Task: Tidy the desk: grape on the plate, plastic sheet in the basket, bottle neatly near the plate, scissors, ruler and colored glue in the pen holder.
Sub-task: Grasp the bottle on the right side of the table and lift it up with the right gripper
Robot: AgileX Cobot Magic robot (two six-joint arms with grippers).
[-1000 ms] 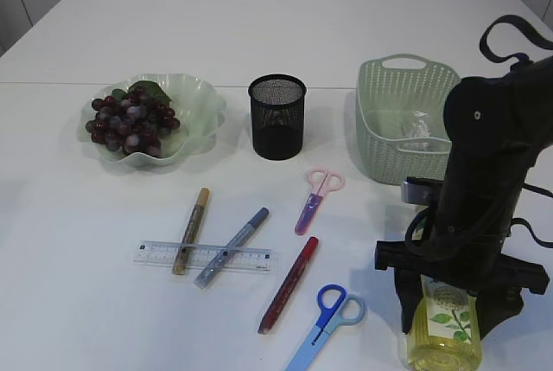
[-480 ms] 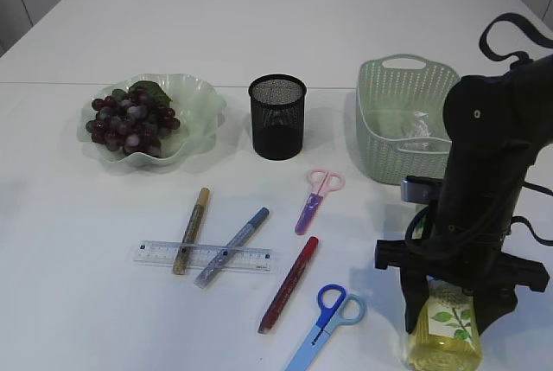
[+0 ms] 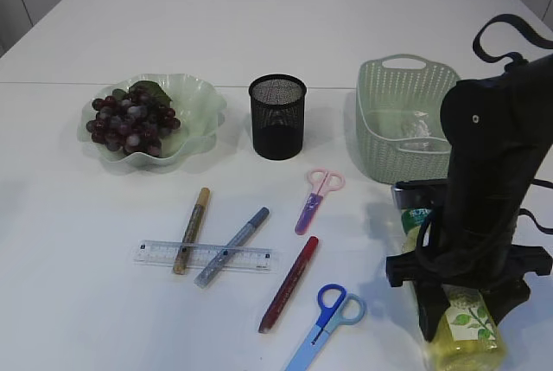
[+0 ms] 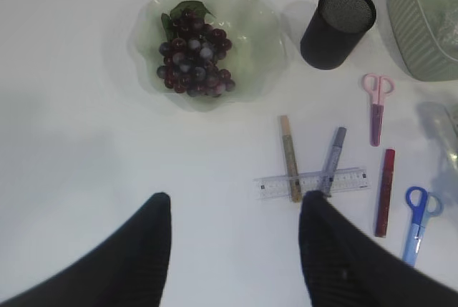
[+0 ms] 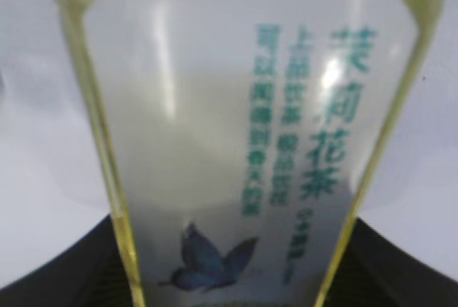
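Grapes (image 3: 131, 120) fill the plate (image 3: 200, 105); right hand (image 3: 462, 319) clamps the bottle (image 3: 471, 336); left hand (image 4: 235, 228) apart.

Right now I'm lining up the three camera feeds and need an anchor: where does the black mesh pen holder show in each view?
Exterior view: the pen holder stands upright at upper centre, between the green plate and the basket.
Left wrist view: pen holder at upper right, right of the plate.
Right wrist view: not in it; the bottle fills the frame.
Shared landmark: the pink scissors, just in front of the holder.
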